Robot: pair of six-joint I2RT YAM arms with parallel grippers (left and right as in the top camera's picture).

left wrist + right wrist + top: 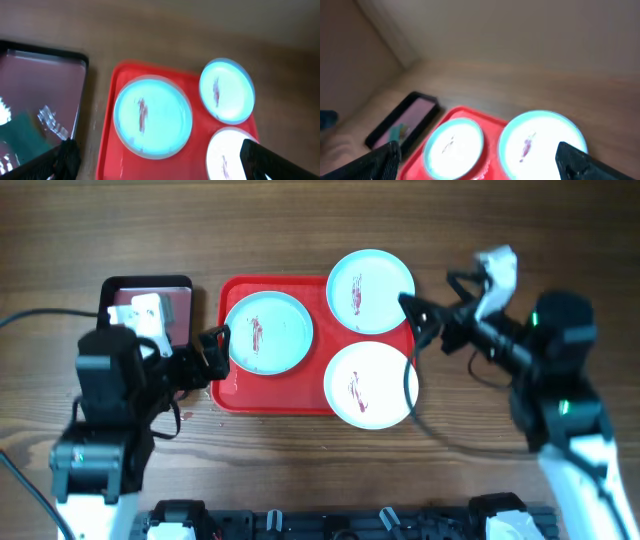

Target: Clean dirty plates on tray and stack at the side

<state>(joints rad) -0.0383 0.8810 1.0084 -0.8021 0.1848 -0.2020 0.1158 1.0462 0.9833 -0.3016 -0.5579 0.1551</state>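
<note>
The red tray lies mid-table with three smeared plates on it. A turquoise plate is at its left, a second turquoise plate overhangs its back right corner, and a white plate overhangs its front right. My left gripper is open and empty at the tray's left edge. My right gripper is open and empty just right of the back turquoise plate. The left wrist view shows the tray and all three plates. The right wrist view shows both turquoise plates.
A smaller black-rimmed tray sits left of the red tray, partly under my left arm; it also shows in the left wrist view with a green cloth in it. Brown wooden table all around.
</note>
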